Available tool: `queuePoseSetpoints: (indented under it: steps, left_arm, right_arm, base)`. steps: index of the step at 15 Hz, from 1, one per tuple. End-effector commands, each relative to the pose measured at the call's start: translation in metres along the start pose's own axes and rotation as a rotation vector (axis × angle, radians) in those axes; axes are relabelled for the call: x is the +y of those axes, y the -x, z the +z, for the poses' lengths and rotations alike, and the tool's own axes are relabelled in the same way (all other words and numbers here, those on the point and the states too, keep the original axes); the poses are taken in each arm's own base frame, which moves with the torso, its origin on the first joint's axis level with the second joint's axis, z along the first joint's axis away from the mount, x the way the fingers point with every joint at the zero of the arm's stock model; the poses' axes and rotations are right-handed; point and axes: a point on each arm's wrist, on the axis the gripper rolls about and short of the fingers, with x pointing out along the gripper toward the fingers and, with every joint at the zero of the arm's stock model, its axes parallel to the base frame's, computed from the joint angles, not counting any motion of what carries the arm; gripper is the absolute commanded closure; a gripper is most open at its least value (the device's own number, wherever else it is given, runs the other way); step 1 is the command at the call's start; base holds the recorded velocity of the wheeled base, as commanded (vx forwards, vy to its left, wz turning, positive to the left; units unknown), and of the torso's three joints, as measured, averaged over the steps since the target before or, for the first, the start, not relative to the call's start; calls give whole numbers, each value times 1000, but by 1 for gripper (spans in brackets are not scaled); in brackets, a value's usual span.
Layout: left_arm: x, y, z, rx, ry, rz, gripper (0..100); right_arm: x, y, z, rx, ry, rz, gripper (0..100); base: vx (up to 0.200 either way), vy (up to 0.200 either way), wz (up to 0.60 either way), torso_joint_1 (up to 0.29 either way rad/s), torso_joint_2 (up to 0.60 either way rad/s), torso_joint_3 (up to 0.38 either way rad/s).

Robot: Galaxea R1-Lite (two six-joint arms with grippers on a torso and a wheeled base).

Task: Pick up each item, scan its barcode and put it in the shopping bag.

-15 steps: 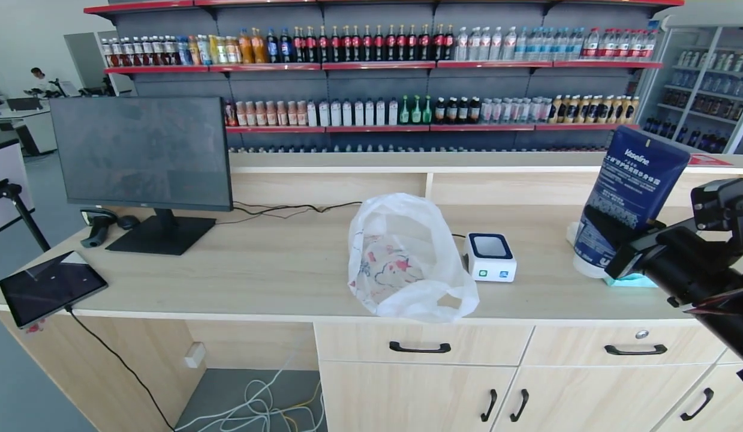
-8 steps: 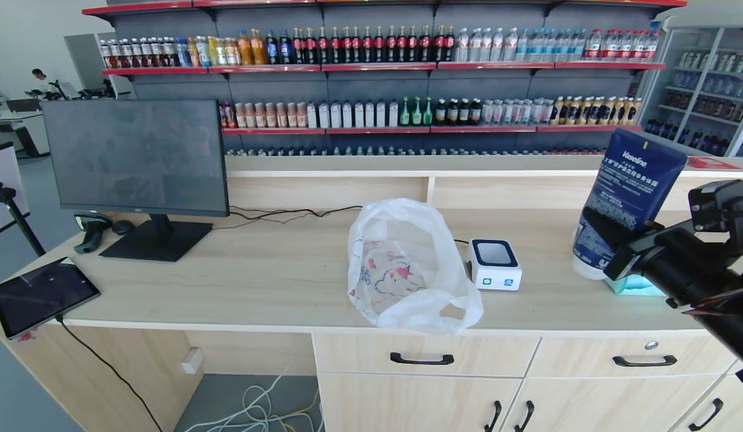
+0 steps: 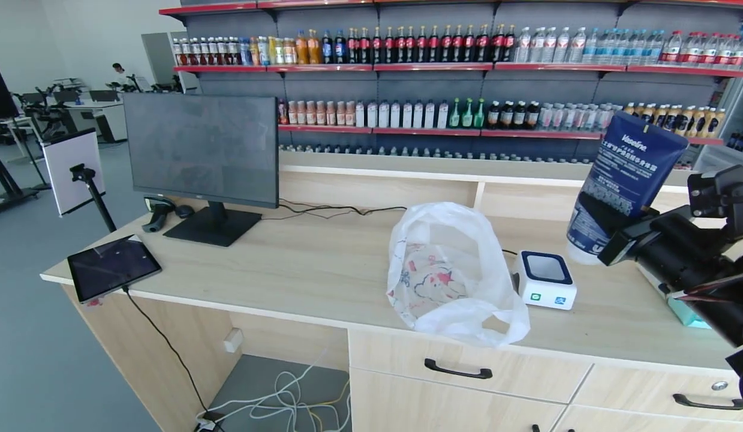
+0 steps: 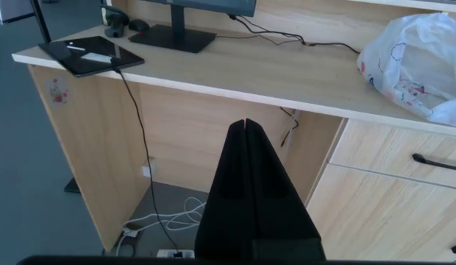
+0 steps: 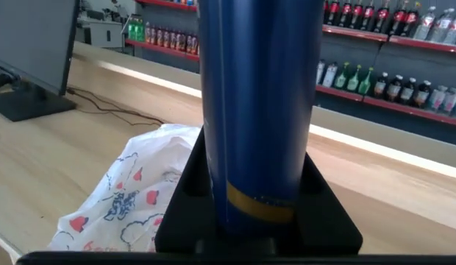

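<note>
My right gripper [image 3: 608, 231] is shut on a tall dark-blue lotion tube [image 3: 624, 183] with a white cap end, held upright and slightly tilted above the counter's right side. In the right wrist view the blue tube [image 5: 259, 110] stands between the black fingers [image 5: 185, 193]. The white plastic shopping bag [image 3: 452, 270] with a cartoon print lies open on the counter; it is the same shopping bag [image 5: 132, 199] left of the tube. A small white barcode scanner [image 3: 545, 279] sits just right of the bag. My left gripper [image 4: 245, 129] is shut, low in front of the counter.
A monitor [image 3: 202, 150] stands at the counter's left with a handheld scanner [image 3: 157, 215] beside it. A tablet [image 3: 113, 268] lies at the left corner, its cable hanging down. A teal item [image 3: 686, 312] lies under my right arm. Bottle shelves [image 3: 443, 66] line the back wall.
The head camera has swung left, so the whole scene shifted right. The right gripper still holds the tube in about the same pose.
</note>
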Motion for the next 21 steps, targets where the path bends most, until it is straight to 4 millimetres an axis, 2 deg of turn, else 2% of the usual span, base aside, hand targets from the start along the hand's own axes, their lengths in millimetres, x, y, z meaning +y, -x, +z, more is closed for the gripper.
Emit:
queuePoseSetpoints:
  steps: [1, 2, 3, 6, 8, 10, 11, 13, 16, 21]
  left_arm:
    - [0, 0, 0, 0, 0, 1, 100]
    - [0, 0, 0, 0, 0, 1, 100]
    - [0, 0, 0, 0, 0, 1, 100]
    - [0, 0, 0, 0, 2, 1, 100]
    - [0, 0, 0, -2, 3, 1, 100]
    - [0, 0, 0, -2, 3, 1, 100]
    - [0, 0, 0, -2, 2, 1, 100]
    - [0, 0, 0, -3, 2, 1, 100]
    - [0, 0, 0, -5, 3, 1, 100]
    - [0, 0, 0, -5, 2, 1, 100]
  right_arm:
    - [24, -14, 0, -17, -52, 94, 100]
    - [27, -15, 0, -20, -56, 102, 100]
    - [49, -28, 1, -44, -89, 180, 100]
    - [60, -39, -17, -1, -122, 212, 100]
    - [65, -57, -31, 9, -139, 220, 100]
    - [78, -72, -39, -1, -158, 251, 100]
    - [92, -83, -44, -10, -168, 282, 100]
    - [108, -91, -51, -7, -187, 292, 100]
    - [127, -96, -67, 55, -351, 212, 100]
    - [130, -109, -89, 82, -518, 50, 100]
  base:
    - [0, 0, 0, 0, 0, 0]
    - [0, 0, 0, 0, 0, 0]
    - [0, 0, 0, 0, 0, 0]
    - [0, 0, 0, 0, 0, 0]
    - [0, 0, 0, 0, 0, 0]
    - [0, 0, 0, 0, 0, 0]
    - [0, 0, 0, 0, 0, 0]
    - [0, 0, 0, 0, 0, 0]
    - [0, 0, 0, 0, 0, 0]
    - [0, 0, 0, 0, 0, 0]
